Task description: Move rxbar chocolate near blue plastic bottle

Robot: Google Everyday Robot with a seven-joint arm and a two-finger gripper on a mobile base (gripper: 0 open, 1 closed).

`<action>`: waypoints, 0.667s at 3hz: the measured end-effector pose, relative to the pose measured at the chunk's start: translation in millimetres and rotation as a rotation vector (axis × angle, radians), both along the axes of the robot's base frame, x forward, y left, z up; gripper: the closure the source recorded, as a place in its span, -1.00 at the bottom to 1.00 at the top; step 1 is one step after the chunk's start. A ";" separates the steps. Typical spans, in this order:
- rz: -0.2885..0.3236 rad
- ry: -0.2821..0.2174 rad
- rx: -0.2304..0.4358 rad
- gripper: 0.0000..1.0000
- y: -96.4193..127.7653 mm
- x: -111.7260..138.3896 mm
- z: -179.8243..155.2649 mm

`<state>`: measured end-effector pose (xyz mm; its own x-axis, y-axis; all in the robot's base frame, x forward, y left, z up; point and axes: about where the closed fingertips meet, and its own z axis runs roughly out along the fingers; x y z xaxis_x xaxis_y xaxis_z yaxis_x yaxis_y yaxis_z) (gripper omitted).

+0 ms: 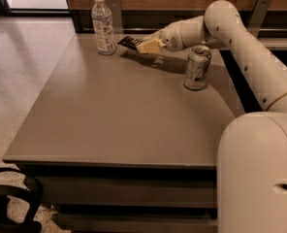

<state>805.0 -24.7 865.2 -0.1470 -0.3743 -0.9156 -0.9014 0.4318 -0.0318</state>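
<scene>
A broad grey table (124,120) fills most of the view, with a wooden wall behind its far edge. The white arm (250,52) reaches from the right foreground over the far right part of the table and bends left. The bottle (103,25) stands upright near the far left corner. A silver can (197,67) stands upright to the right, under the arm and well apart from the bottle. The gripper (144,46) hangs over the far edge between the two, nearer the bottle, its cream fingers (152,45) opening around one end of the bar (129,42). The black bar juts left toward the bottle, just beside it and not touching, slightly above the table over its own shadow.
</scene>
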 end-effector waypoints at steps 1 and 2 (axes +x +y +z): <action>0.005 0.003 0.001 -0.73 3.4 0.1 -2.0; 0.009 0.006 0.001 -1.00 6.6 0.1 -3.8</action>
